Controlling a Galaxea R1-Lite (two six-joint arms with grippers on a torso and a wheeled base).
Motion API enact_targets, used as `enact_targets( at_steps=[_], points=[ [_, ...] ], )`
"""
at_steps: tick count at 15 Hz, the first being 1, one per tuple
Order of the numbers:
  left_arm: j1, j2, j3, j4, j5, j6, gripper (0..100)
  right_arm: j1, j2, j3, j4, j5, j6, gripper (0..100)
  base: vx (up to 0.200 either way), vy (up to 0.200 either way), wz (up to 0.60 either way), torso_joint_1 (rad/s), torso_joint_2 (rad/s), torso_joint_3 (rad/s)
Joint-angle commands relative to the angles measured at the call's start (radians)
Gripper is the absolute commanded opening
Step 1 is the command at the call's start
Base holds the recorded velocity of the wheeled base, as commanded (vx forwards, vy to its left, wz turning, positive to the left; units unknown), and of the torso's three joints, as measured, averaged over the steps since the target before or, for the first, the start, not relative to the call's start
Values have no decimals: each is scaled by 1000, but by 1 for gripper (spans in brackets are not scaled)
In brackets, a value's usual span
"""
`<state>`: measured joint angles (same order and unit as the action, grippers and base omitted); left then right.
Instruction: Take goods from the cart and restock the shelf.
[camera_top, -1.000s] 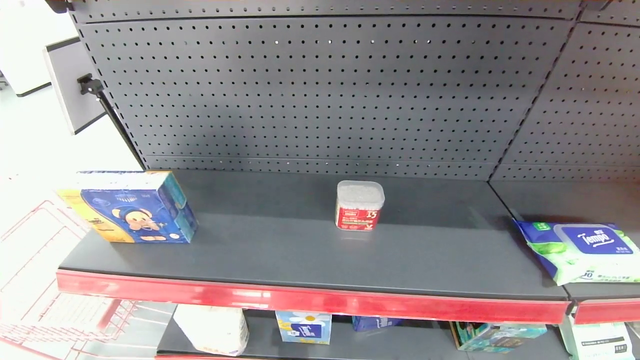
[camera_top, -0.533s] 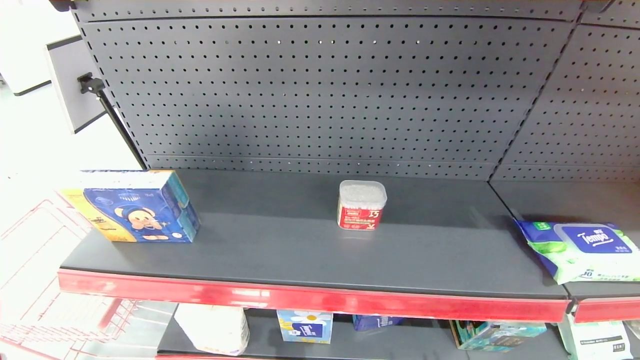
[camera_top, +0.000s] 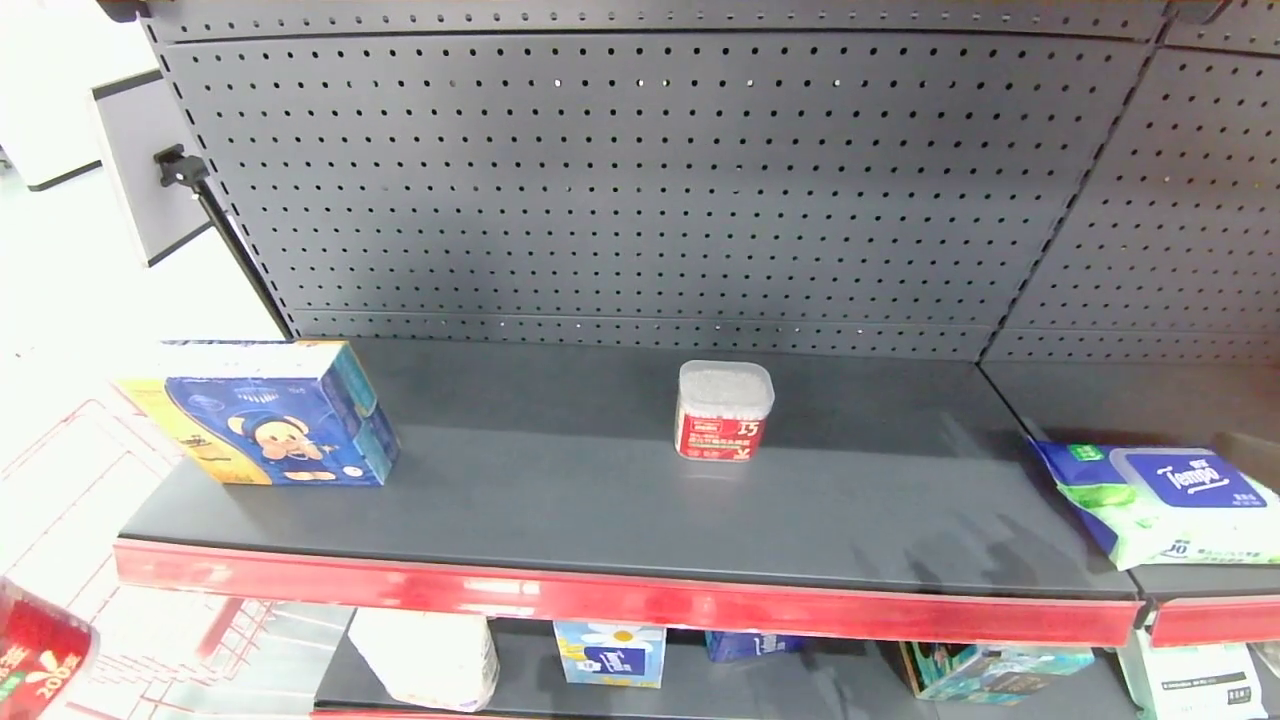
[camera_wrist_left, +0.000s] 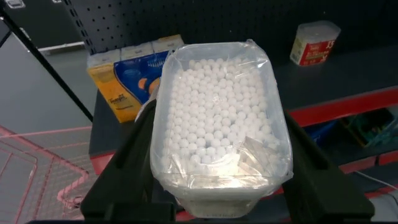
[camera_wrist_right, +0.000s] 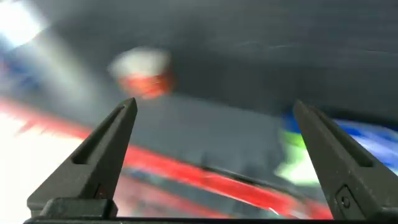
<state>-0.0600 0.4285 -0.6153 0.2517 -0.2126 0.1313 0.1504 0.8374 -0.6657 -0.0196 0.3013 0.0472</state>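
Beginning at the left, a tub of cotton swabs is pinched by the left gripper beside the red cart, below the front edge of the shelf, while the right gripper is seen spread wide before it.

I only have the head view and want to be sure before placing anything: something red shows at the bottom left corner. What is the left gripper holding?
Observer: The left gripper is shut on a clear tub of cotton swabs, with the white tips facing the wrist camera.
Operator: And the right gripper?
Observer: The right gripper is open and empty, facing the shelf.
Operator: Where is the held tub relative to the shelf?
Observer: It appears to be in front of the red edge, nearer the tissue box than the red-labelled tub.
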Motion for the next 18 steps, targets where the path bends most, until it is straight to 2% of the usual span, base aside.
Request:
enact_targets(
  at_steps=[1,3,4,5,7,9,11,16,18],
  points=[
    [-1,58,3,6,-10,1,0,86,264,-94,-3,162,-15,100,0,0,0,0,0,0],
    [-12,62,-1,11,-96,1,0,115,358,-123,-5,208,-18,100,0,0,0,0,0,0],
    [-14,67,-4,9,-159,-1,0,132,420,-133,-8,237,-30,100,0,0,0,0,0,0],
    [-14,65,9,12,-203,-1,0,136,503,-135,-20,285,-95,100,0,0,0,0,0,0],
    [-14,70,37,11,-208,-1,0,130,609,-141,-60,354,-216,100,0,0,0,0,0,0],
    [-12,84,31,8,-208,-1,0,118,741,-179,-118,368,-303,100,0,0,0,0,0,0],
    [-14,88,23,6,-208,-1,0,112,833,-232,-180,371,-339,100,0,0,0,0,0,0],
    [-14,88,17,6,-203,-4,0,120,939,-339,-191,398,-345,100,0,0,0,0,0,0],
    [-12,88,17,6,-202,-5,0,113,1017,-387,-194,423,-452,100,0,0,0,0,0,0]
  ],
)
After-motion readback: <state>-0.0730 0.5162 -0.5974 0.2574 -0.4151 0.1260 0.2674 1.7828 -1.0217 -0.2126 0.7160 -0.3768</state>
